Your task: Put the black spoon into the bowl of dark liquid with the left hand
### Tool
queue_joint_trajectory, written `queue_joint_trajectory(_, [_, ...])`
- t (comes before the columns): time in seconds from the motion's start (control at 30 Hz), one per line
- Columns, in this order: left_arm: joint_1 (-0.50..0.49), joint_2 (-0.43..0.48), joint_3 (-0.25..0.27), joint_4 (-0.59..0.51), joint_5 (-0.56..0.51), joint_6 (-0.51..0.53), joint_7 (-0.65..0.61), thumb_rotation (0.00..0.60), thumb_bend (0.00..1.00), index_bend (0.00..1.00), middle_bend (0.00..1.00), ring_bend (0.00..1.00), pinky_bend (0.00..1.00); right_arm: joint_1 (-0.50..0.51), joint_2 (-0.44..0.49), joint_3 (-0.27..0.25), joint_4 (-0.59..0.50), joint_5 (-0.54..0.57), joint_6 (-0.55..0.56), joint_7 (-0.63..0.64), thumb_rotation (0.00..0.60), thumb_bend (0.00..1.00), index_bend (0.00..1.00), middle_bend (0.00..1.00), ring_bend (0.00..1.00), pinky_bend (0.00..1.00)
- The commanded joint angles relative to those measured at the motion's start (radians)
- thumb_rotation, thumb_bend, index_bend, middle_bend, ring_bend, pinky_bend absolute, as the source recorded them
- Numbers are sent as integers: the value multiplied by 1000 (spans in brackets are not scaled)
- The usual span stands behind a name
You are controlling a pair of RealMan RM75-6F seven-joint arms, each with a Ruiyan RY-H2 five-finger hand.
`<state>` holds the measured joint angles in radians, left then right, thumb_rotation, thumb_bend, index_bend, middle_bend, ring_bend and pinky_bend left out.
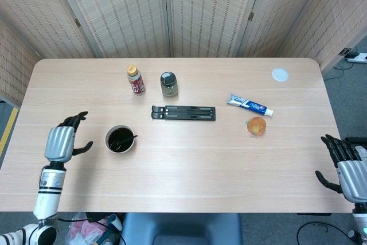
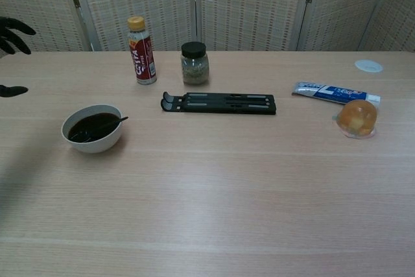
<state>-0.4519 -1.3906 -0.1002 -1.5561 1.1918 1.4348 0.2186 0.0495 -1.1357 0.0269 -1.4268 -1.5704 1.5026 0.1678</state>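
Near the worktop's [image 1: 189, 159] front-left corner, the left robot hand [image 1: 60, 142] hovers with fingers spread, holding nothing, apart from the bowl of dark liquid [image 1: 120, 139]. The black spoon [image 1: 127, 139] lies in that bowl, its handle resting on the rim. At the front-right corner, the right robot hand [image 1: 348, 167] is likewise spread and empty.

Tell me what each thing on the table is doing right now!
black spoon: lying in the bowl, handle over the rim.
bowl: upright, full of dark liquid.
left hand: open, beside the bowl, apart from it.
right hand: open, off the table edge.
red bottle: upright, capped.
jar: upright, lidded.
toothpaste tube: lying flat.
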Motion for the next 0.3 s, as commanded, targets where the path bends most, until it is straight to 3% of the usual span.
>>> queue_joint_trajectory(0.03, [77, 36, 55, -37, 65, 90, 50, 600, 246, 208, 315, 282, 399, 11, -1, 0, -4, -10, -8, 10, 600, 221, 35, 68, 90, 112])
queue_joint_trajectory(0.3, [174, 63, 138, -85, 148, 163, 163, 600, 246, 209, 315, 270, 348, 29, 17, 6, -19, -10, -23, 32, 600, 208, 35, 68, 71, 72])
